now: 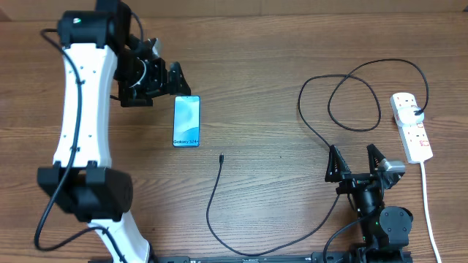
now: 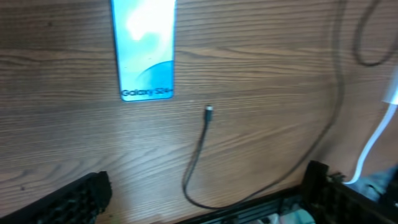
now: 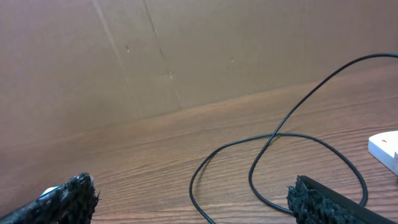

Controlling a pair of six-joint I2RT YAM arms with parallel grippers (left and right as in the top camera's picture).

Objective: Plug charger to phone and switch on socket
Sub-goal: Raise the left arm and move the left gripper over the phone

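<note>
Left arm stands tallest in overhead. left gripper is over the table, just up-left of the phone and apart from it. Phone lies flat, screen up, left of centre. charger connector tip lies loose just down-right of the phone, not touching. Its cable sweeps along the near edge, then loops up to a black plug on the socket at far right. white cord trails down from the socket. right gripper sits left of the socket, jaws spread wide, nothing in them.

Left wrist: left gripper fingers sit at both bottom corners, spread wide, empty. Phone is top left, tip just below-right of it, cable curling down.

Right wrist: right gripper fingers are far apart, holding nothing. Charger loops cross on the wood between them, further back. Socket corner is at the right edge, brown panel behind.
</note>
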